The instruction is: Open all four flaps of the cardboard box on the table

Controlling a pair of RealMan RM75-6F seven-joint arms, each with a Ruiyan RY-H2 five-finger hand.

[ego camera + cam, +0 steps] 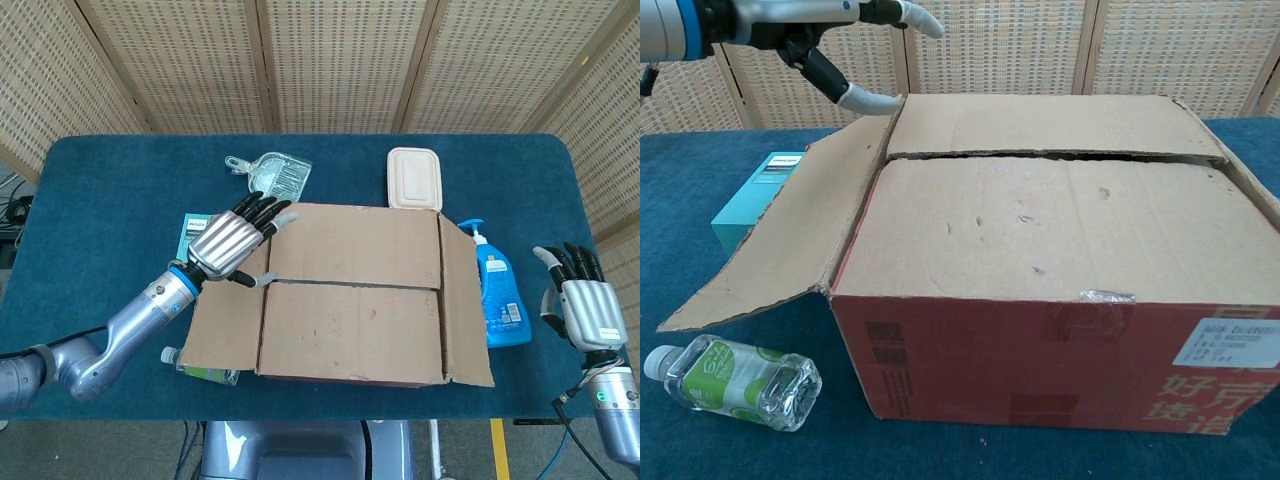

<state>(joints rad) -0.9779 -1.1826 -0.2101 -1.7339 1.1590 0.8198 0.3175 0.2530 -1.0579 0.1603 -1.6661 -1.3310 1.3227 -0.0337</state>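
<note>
My left hand is ribbed, shiny metal with black fingers. At centre frame, the cardboard box is matt brown, dented paperboard; the table wears napped blue cloth.
</note>
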